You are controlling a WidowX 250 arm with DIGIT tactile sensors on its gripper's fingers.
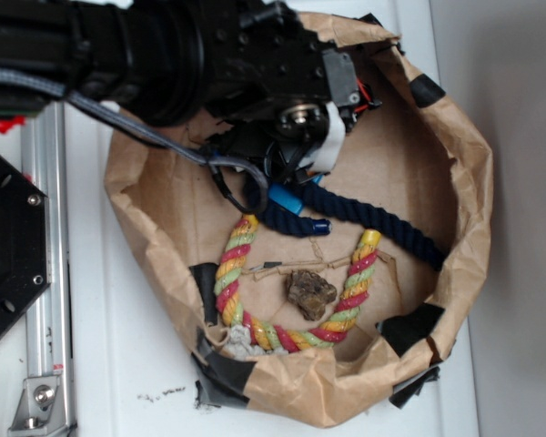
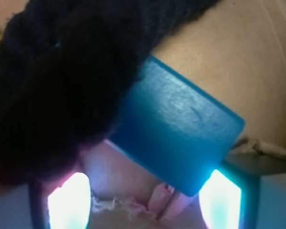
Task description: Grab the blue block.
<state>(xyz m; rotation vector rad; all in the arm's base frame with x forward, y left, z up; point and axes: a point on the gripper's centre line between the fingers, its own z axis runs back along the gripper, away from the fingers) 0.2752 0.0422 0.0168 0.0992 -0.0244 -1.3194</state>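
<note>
Your end effector (image 1: 278, 182) hangs low over the blue block (image 1: 286, 198), which lies against the dark rope (image 1: 382, 220) near the middle of the paper bag (image 1: 455, 273). It's spread wide. The bag also holds a striped rope (image 1: 232, 273) and a brown lump (image 1: 310, 293).
</note>
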